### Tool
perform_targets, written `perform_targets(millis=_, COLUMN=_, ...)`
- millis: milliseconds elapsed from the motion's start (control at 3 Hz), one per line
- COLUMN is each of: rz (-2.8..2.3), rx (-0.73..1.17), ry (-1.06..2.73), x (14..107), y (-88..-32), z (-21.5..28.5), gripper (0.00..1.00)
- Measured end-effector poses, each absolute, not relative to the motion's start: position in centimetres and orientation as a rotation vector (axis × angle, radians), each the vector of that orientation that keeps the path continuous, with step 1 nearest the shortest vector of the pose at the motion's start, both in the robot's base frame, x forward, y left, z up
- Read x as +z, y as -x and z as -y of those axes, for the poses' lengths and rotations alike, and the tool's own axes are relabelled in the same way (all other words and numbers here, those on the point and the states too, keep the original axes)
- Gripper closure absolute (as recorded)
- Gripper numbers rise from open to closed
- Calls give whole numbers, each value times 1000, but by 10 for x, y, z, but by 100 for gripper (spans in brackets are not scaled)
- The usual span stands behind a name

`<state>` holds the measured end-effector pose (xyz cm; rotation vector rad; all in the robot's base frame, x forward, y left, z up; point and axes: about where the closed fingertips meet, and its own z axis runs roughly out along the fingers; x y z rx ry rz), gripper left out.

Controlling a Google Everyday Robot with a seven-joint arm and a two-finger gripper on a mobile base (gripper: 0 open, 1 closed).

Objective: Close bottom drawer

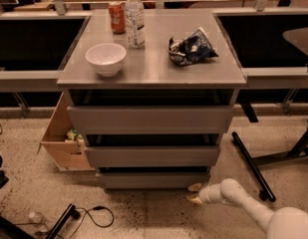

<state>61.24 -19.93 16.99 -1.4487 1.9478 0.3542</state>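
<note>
- Grey, flat-fronted bottom drawer [152, 179] is sitting lowest in the cabinet, sticking out slightly.
- White arm's beige claw [194, 193] is hovering at the drawer front's lower right corner, fingers spread apart, gripping nothing.

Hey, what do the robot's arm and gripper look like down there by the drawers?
The arm is smooth, rounded and off-white, with bulbous joints and no visible cables or markings. Its gripper, low by the bottom drawer, has two short tan fingertips.
</note>
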Motion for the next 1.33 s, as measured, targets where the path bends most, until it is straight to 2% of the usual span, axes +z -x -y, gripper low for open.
perform_targets(millis=333, rz=-2047, rx=102, ry=1528, x=218, y=-609, z=281, gripper=86)
perform_targets(millis=667, rz=-2067, rx=-140, ry=1665, x=275, y=-618, z=325, gripper=100)
perform_targets(millis=1000, rz=-2085, rx=-288, ry=1773, x=363, y=-621, z=323, gripper=100)
perform_targets(millis=1333, rz=-2141, rx=-292, ry=1709, x=425, y=-598, z=302, gripper=100)
